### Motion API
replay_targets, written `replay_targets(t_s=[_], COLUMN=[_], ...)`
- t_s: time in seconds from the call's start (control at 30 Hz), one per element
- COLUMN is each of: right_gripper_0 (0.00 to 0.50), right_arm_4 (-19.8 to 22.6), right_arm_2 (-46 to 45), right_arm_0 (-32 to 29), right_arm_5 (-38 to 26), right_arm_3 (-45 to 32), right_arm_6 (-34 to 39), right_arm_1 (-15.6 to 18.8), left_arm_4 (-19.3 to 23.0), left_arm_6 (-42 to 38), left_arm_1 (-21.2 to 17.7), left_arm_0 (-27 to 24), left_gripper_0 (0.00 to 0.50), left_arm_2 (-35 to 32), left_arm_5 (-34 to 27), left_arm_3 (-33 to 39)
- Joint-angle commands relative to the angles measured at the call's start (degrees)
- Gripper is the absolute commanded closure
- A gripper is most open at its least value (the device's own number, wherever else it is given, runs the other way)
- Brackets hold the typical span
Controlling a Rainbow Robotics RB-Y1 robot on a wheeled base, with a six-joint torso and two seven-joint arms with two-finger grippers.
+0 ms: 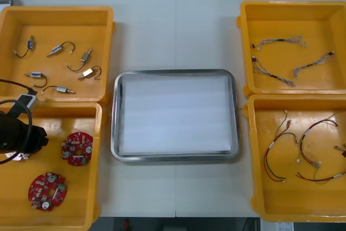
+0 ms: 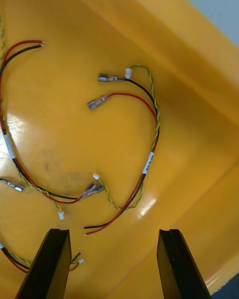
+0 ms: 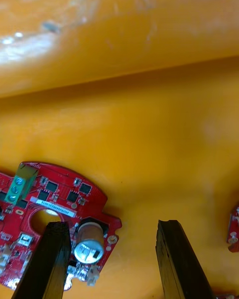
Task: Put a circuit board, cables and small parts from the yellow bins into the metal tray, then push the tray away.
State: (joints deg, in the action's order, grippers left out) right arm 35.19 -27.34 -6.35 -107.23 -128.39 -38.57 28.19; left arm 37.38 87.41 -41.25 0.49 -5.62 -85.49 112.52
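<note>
Front view: metal tray (image 1: 114,128) sits between yellow bins (image 1: 54,10). Left gripper (image 3: 113,226), jaws spread, hangs over a circuit board (image 3: 55,199); right gripper (image 2: 112,231), also spread, over cables (image 2: 149,159).

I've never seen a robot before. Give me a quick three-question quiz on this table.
1. True or false: the metal tray has nothing in it.
2. How many round red circuit boards lie in the yellow bin under the left gripper? A one, B three, C four.
3. Fill in: the right gripper hangs over red and yellow cables with its fingers ___.
Key: 1 true; 2 B; 3 open.
</note>
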Motion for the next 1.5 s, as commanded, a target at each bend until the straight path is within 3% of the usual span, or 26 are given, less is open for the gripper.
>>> replay_targets(t_s=[0.03, 0.23, 0.7, 0.73, 0.77, 0.8, 1.27, 1.5], right_gripper_0=[0.0, 0.0, 0.0, 0.0, 0.0, 0.0, 0.0, 0.0], right_arm_4=[-0.9, -0.9, -1.3, -1.3, -1.3, -1.3, -1.1, -1.3], right_arm_2=[1.1, 1.6, 6.0, 6.3, 6.6, 6.9, 8.7, 9.8], right_arm_0=[-3.4, -6.0, -7.5, -7.5, -7.4, -7.5, -9.2, -9.2], right_arm_5=[2.2, 6.5, 18.5, 19.4, 19.8, 20.4, 25.3, 26.4], right_arm_3=[-1.6, -1.0, 8.9, 9.7, 10.0, 10.7, 15.1, 17.1], right_arm_6=[1.7, 2.6, 3.5, 3.6, 3.6, 3.7, 3.9, 4.4], right_arm_1=[-2.0, -2.8, -2.7, -2.7, -2.7, -2.7, -2.8, -2.7], left_arm_4=[-1.1, -1.8, -1.7, -1.8, -1.8, -1.8, -1.9, -1.7], left_arm_6=[-5.7, -5.6, -5.2, -5.2, -5.1, -5.1, -4.3, -4.5], left_arm_1=[-2.1, -2.0, -2.0, -2.0, -2.0, -2.0, -2.1, -2.1], left_arm_0=[1.7, 2.4, 3.9, 4.0, 4.1, 4.1, 3.8, 2.7], left_gripper_0=[0.0, 0.0, 0.004, 0.171, 0.295, 0.498, 0.5, 0.5], left_arm_2=[1.1, 1.7, 1.8, 1.7, 1.8, 1.7, 0.3, -3.3], left_arm_5=[1.4, 2.6, 3.8, 3.9, 3.9, 3.9, 3.3, -4.5], left_arm_3=[0.0, -0.2, -0.2, -0.1, -0.2, -0.2, 0.4, 5.6])
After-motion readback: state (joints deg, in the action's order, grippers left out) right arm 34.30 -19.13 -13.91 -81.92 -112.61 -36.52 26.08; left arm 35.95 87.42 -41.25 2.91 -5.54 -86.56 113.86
